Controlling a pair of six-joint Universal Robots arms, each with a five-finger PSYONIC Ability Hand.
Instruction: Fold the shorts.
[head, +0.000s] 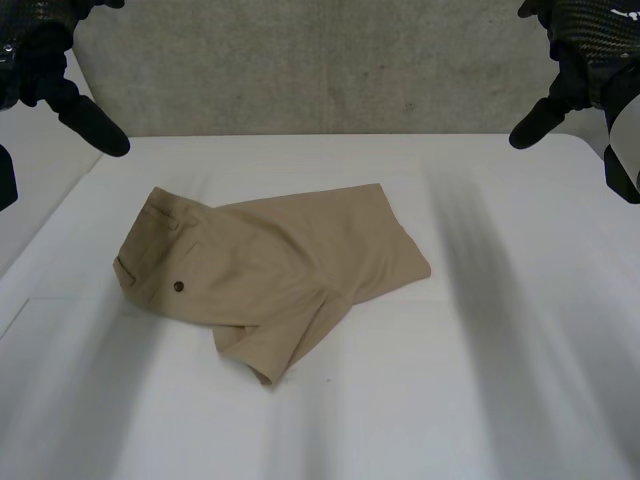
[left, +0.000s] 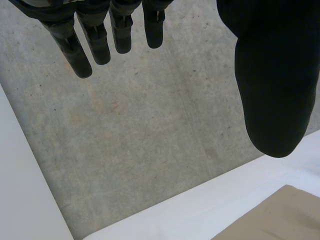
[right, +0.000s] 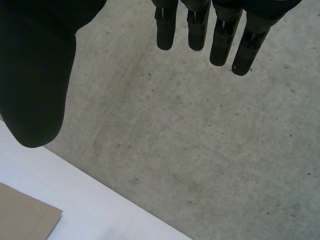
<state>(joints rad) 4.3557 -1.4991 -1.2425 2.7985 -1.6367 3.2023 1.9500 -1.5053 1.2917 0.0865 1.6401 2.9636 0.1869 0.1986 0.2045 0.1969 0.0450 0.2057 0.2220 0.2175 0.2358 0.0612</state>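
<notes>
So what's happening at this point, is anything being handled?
Nothing is being held right now. The tan shorts lie on the white table, waistband toward the robot's left, and the legs are not lined up: one points right, one toward the near edge. The left hand and the right hand hover open above the table's far corners, well apart from the cloth.

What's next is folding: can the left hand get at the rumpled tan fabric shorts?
Likely yes: the open black left hand hangs above the white table, nothing between it and the shorts.
</notes>
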